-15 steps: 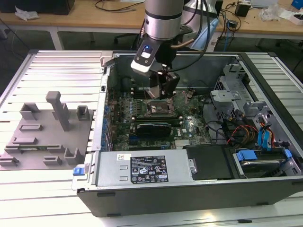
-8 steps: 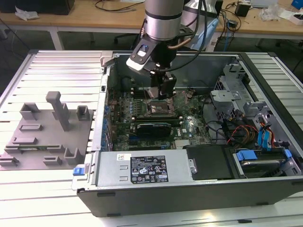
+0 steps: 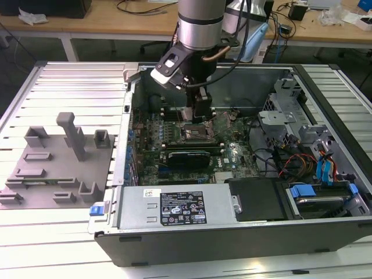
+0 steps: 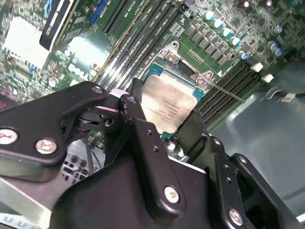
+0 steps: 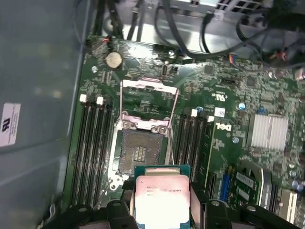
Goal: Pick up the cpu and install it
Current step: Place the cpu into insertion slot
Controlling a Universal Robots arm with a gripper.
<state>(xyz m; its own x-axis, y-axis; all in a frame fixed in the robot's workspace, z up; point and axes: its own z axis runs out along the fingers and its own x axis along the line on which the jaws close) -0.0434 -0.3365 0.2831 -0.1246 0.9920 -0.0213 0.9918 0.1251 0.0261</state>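
The cpu [image 5: 162, 198] is clamped by two opposite edges between the black fingers [image 4: 143, 138] of the gripper [image 5: 162, 207], its pale metal top turned towards both wrist cameras. The jaws are about half open on the chip. It is held above the green motherboard [image 5: 224, 95] and is not yet seated. In the first wrist view the open socket [image 5: 140, 152] is seen bare, with its contact field uncovered and only its nearer edge overlapped by the chip. The metal bracket [image 5: 148, 102] is swung up and back from the socket. Memory slots [image 5: 93, 148] are ranged on either side of the socket, and a finned heatsink [image 5: 269, 131] is seen farther off on the board.

In the exterior view the arm [image 3: 200, 23] is lowered into the open computer case [image 3: 232, 238], over the socket area. A grey fixture [image 3: 58, 168] is laid on the slatted table [image 3: 75, 75] to the exterior view's left of the case, well apart from the gripper.
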